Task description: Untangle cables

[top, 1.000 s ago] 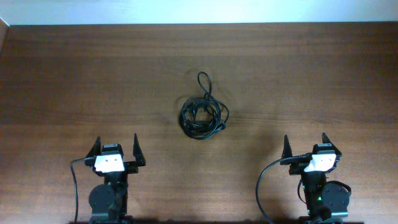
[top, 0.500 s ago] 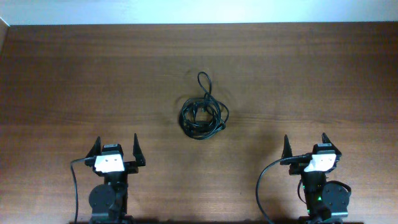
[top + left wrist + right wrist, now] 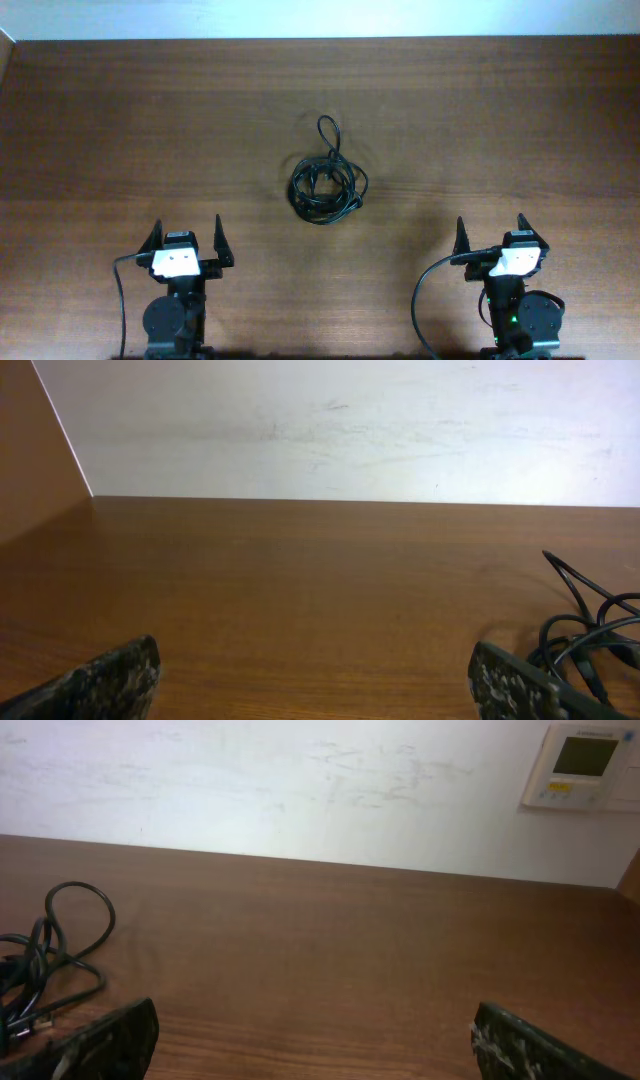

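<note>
At the middle of the table (image 3: 120,120), a little toward 12 o'clock, the cables (image 3: 326,185) are lying in one tangled black bundle, with a single narrow loop sticking out of its 12 o'clock side. Nothing is differing from the overhead pictures of a second ago and half a second ago: the bundle is keeping the same shape and the same spot, and neither arm is shifting.

The left gripper (image 3: 187,225) is sitting at about 7 o'clock near the table's front edge, its two fingers spread wide apart and holding nothing. The right gripper (image 3: 491,222) is sitting at about 5 o'clock, likewise spread wide and empty. Both are staying well apart from the bundle. A thick black wire (image 3: 118,290) is curving down beside the left arm's base, and another (image 3: 425,290) is looping beside the right arm's base.

From the left wrist the bundle is showing at 4 o'clock, partly cut by the frame edge; from the right wrist it is showing at 8 o'clock, its loop resting flat on the wood.

Dark brown wood grain is running across the whole tabletop. A pale, scuffed wall (image 3: 350,420) is standing behind the far edge, a brown side panel (image 3: 35,460) is closing the table at 9 o'clock in the left wrist view, and a white wall control with a small screen (image 3: 583,765) is hanging at 1 o'clock in the right wrist view.
</note>
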Tool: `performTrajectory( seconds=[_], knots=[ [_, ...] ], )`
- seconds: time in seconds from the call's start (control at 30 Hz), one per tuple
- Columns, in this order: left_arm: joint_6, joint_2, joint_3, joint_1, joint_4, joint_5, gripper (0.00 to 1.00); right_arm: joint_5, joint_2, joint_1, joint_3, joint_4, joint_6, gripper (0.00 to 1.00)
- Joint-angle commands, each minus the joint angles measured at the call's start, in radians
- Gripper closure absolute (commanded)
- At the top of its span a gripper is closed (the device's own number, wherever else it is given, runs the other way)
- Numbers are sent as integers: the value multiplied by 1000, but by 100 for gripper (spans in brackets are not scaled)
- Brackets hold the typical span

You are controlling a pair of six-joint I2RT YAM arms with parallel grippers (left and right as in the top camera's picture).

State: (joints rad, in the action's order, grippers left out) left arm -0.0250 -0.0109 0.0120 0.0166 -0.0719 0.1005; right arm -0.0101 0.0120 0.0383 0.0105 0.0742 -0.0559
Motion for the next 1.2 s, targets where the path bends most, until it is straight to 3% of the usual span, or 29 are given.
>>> performTrajectory(
  seconds=[0.0,0.33,0.47,0.57,0.63,0.7,0.77,0.83,0.87,0.97,1.17],
  knots=[
    [10,5,-3,6,-5,-8,1,-1,-8,6,-5,7,1,1],
    [10,5,-3,6,-3,-7,1,-1,-9,6,-5,5,3,1],
    [-35,5,-3,6,16,26,1,27,-9,6,-5,-74,16,1],
    [-21,5,17,6,119,-270,1,309,-9,6,26,-347,79,1],
    [40,2,134,6,120,-375,1,333,-8,7,151,-339,121,1],
    [40,-36,306,6,33,-387,1,299,1,7,353,-132,121,1],
    [40,-223,622,6,-217,-412,1,153,92,7,659,318,121,1],
    [39,-381,834,6,-378,-428,1,151,174,7,831,500,127,1],
    [40,-520,1040,6,-546,-483,1,151,256,7,972,676,166,1],
    [40,-624,1255,6,-741,-708,1,237,432,7,1198,1095,212,1],
    [40,-618,1255,6,-809,-823,1,605,454,7,1207,1161,215,1]
  ],
)
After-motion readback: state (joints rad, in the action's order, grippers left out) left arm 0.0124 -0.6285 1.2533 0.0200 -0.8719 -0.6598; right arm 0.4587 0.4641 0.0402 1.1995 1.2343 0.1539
